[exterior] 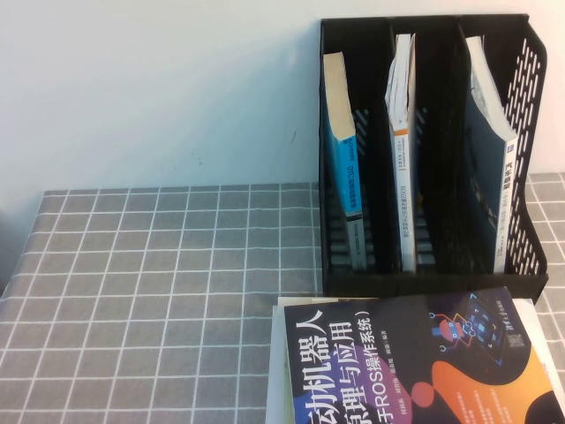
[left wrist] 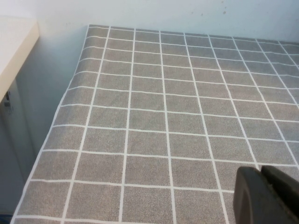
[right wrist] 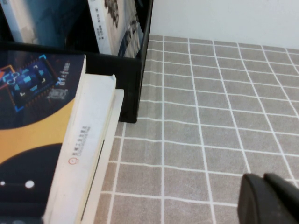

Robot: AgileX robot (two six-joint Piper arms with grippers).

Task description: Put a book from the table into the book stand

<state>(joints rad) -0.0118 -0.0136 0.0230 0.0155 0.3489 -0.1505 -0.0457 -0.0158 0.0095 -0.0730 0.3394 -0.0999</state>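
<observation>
We count three books in the black book stand [exterior: 521, 265], one in each of its three parts. In the high view, the left part holds a thin blue-spined book [exterior: 342, 168] that leans over. The middle part holds a white book with an orange mark [exterior: 404, 159]. The right part holds the book [exterior: 485, 168], the big one with the dark teal side. It stands on its bottom edge with its white pages on top, tilted a little.

The book stand is at the back of the grey checked surface [exterior: 159, 283], on the right side. Just in front of it lies one black-and-orange book [exterior: 424, 371], flat, with a robot on the cover. It rests on something white [exterior: 278, 353] that sticks out under it. We cannot tell how many white things there are.

We count two hands, and neither one shows in the high view. The left hand [left wrist: 264, 179] is over a bare part of the surface, near its left edge. Its two dark fingers [left wrist: 247, 196] are pressed together and hold nothing. The right hand [right wrist: 266, 186] is over the bare surface to the right of the flat book, apart from it and from the book stand. Its fingers [right wrist: 252, 198] are pressed together too, and hold nothing.
</observation>
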